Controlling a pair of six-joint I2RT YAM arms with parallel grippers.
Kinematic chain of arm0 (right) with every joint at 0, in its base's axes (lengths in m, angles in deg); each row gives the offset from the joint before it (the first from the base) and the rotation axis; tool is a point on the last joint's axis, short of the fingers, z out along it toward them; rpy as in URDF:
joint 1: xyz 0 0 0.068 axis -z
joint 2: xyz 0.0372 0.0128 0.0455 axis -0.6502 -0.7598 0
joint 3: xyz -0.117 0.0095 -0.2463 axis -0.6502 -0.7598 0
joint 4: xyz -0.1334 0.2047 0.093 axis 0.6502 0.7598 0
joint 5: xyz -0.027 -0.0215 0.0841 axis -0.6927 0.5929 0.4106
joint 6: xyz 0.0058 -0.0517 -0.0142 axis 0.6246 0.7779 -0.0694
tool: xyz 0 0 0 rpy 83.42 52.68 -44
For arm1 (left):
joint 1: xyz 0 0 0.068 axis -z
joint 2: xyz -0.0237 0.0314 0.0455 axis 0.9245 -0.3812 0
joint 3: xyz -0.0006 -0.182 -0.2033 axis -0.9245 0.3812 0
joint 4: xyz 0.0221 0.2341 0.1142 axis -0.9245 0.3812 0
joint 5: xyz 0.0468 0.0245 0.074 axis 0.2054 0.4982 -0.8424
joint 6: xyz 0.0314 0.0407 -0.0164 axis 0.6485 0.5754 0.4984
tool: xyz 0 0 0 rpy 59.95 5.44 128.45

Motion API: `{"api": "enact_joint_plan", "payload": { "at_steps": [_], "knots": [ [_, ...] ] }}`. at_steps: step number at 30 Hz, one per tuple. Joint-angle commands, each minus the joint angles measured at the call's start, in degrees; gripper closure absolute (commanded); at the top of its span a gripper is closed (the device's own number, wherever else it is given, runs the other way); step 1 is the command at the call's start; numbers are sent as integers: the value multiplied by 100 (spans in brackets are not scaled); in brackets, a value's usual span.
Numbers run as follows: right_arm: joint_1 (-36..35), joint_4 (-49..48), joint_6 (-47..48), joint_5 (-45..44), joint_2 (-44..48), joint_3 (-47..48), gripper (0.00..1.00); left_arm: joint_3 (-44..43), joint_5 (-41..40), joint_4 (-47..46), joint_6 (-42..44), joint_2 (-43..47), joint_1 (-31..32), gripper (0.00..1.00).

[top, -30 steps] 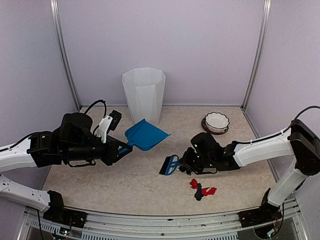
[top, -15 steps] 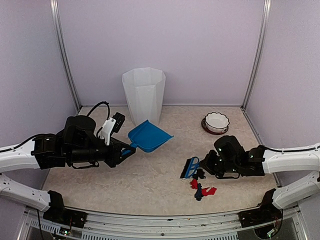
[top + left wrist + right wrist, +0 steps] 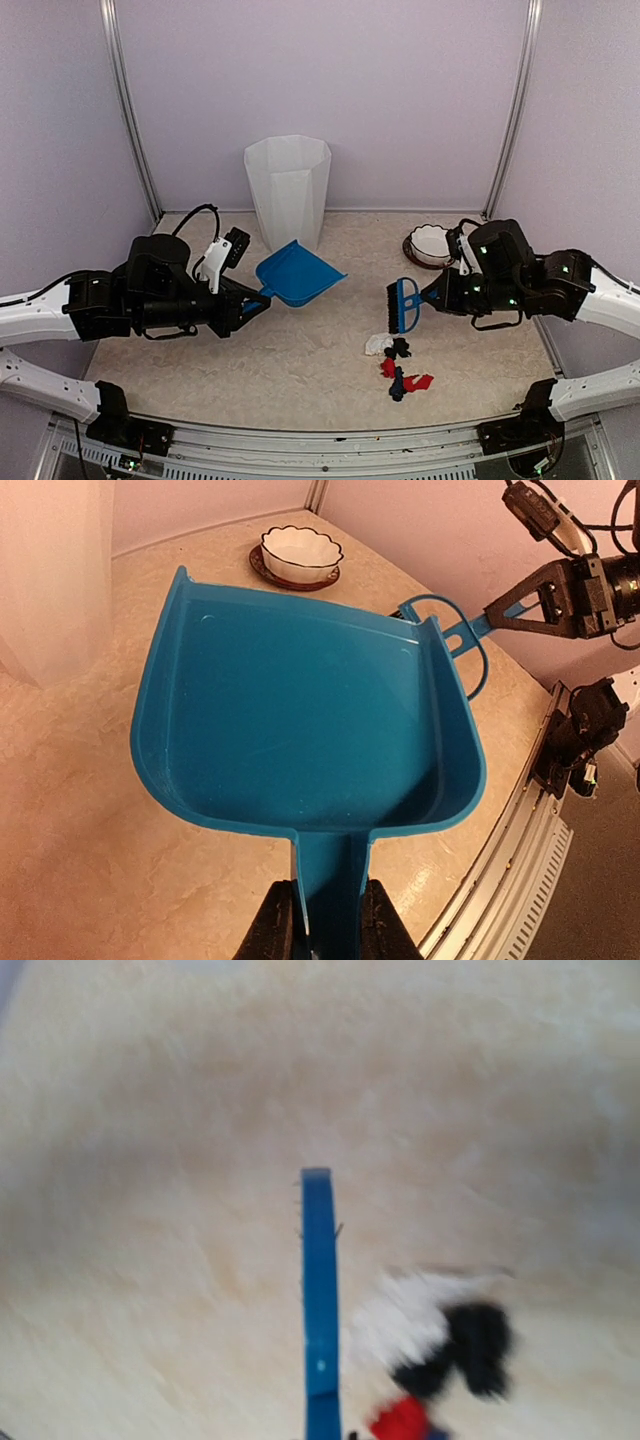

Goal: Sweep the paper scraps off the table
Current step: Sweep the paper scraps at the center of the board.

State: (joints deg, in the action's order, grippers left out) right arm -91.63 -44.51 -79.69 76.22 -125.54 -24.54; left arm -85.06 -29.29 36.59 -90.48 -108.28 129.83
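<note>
From the overhead camera I see the whole layout. The paper scraps [image 3: 398, 362] lie in one small cluster of white, black, red and dark blue bits on the table [image 3: 300, 370], near its front edge and right of centre. A tall white bin [image 3: 288, 190] stands at the back and a white bowl [image 3: 432, 243] sits at the far right.

The right wrist camera is badly blurred. It gives me only the brush [image 3: 320, 1300] edge-on as a thin blue strip, with white, black and red paper scraps [image 3: 440, 1340] just to its right. Its own fingers are out of frame there.

The left wrist camera fills in the rest. The left gripper [image 3: 325, 930] is clamped on the handle of the blue dustpan [image 3: 300, 730], and the pan holds nothing. Beyond its rim I see the bowl [image 3: 296, 552] and the right gripper [image 3: 500, 610] closed on the brush handle.

As for pose, my left arm reaches in from the left with its forearm roughly level. It carries the dustpan [image 3: 298, 272] tilted in front of the bin, well apart from the scraps. My right arm comes in from the right, and the right gripper [image 3: 440, 297] points left. It holds the brush [image 3: 403, 304] on edge just behind the scraps, and the brush looks lifted off the surface.
</note>
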Motion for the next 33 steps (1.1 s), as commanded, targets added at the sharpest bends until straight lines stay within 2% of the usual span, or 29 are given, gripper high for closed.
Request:
{"api": "enact_joint_plan", "payload": {
  "at_steps": [1,8,16,25,33],
  "knots": [
    [53,1704,577,245,163,262,100,-31,-72,-166,204,111,34,100],
    [54,3334,107,526,193,504,100,-107,14,-109,293,107,26,100],
    [53,4410,-973,682,644,443,100,-83,230,-80,337,125,32,100],
    [54,2783,-1646,943,683,-507,100,92,394,116,5,-167,90,100],
    [53,1364,-1935,1019,187,-993,100,171,59,484,-424,-391,575,100]
  ]
}}
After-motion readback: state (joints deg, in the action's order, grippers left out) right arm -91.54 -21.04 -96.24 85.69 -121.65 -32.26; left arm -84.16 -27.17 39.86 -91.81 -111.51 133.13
